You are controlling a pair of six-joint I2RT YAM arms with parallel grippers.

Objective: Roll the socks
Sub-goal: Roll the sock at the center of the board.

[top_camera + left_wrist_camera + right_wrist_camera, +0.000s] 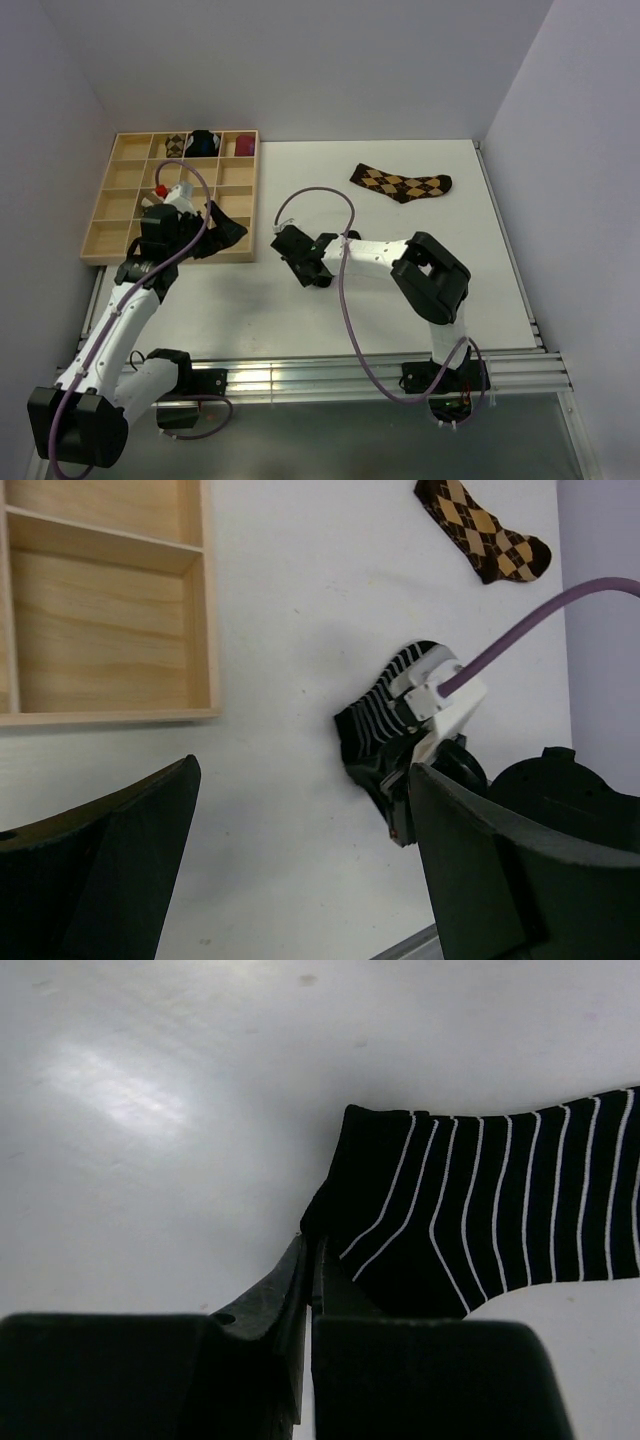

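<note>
Table (373,294): argyle sock (400,183); sock bundles (204,143) in tray (125,178)

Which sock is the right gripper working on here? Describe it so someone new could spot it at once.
On the white table, just right of the wooden tray, the right gripper is shut on the corner of a black sock. It is short, with thin white stripes, unlike the brown-and-tan diamond-patterned sock lying flat by itself toward the table's far edge.
</note>
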